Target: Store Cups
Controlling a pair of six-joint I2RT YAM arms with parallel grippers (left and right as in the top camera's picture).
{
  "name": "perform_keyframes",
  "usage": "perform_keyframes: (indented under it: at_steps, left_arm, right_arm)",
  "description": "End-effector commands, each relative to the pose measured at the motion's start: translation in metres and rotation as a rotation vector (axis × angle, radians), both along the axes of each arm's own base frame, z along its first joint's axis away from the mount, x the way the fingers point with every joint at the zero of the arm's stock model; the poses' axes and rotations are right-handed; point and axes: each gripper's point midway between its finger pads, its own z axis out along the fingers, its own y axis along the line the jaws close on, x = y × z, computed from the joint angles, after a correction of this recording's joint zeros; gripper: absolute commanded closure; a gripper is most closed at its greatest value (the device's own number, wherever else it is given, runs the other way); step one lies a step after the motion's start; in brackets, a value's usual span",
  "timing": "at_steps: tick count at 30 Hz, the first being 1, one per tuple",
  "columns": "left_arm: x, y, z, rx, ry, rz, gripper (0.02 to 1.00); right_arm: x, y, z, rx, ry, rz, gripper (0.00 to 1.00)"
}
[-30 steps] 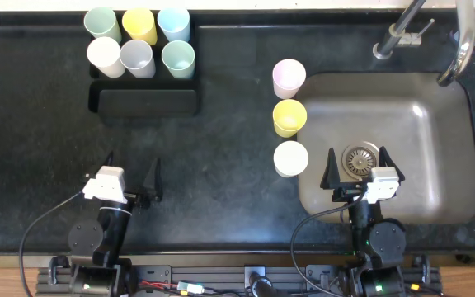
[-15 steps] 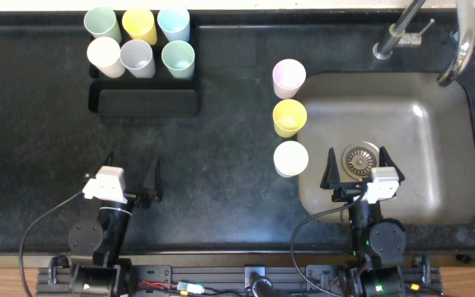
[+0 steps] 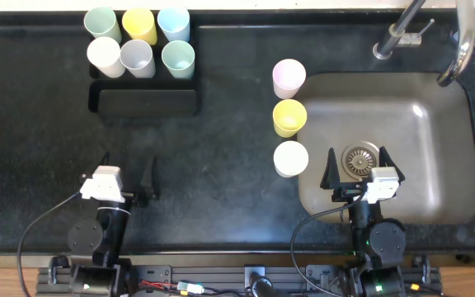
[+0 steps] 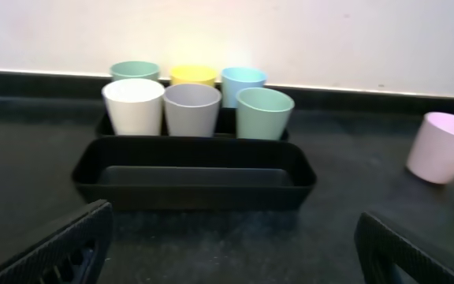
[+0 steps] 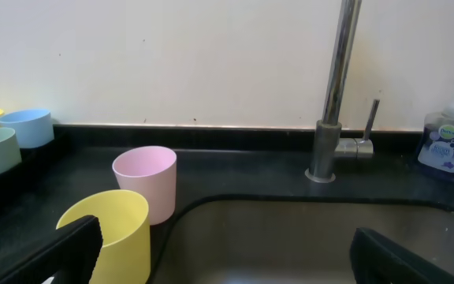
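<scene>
Along the sink (image 3: 435,165) left edge: pink cup (image 3: 289,77), yellow cup (image 3: 289,117), white cup (image 3: 290,158) upright in a row | black tray (image 3: 144,103) holds six cups (image 3: 137,58) | left gripper (image 3: 130,171) jaws wide, holding nothing | right gripper (image 3: 357,161) over sink, jaws wide

Three loose cups at the sink's edge
A pink plastic cup (image 5: 145,181) stands upright just beyond a yellow plastic cup (image 5: 109,237) on the black stone countertop (image 5: 243,170), beside the steel sink basin (image 5: 290,237); a chrome tap (image 5: 336,95) rises farther off.
</scene>
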Motion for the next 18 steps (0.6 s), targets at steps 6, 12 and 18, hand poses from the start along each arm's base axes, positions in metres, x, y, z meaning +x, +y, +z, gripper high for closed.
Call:
perform_keyframes:
  at_steps: [6, 12, 18]
  left_arm:
    - [0.000, 0.008, 0.000, 0.021, -0.002, 0.043, 0.018]
    - [0.001, 0.003, 0.014, 0.015, -0.057, 0.016, 0.018]
    - [0.004, 0.000, 0.061, 0.013, -0.077, 0.000, 0.018]
  right_arm:
    - [0.001, -0.002, -0.004, -0.003, 0.001, -0.011, 0.003]
    - [0.001, -0.002, -0.004, -0.004, 0.001, -0.011, 0.003]
    - [0.001, -0.002, -0.003, -0.003, 0.000, -0.011, 0.003]
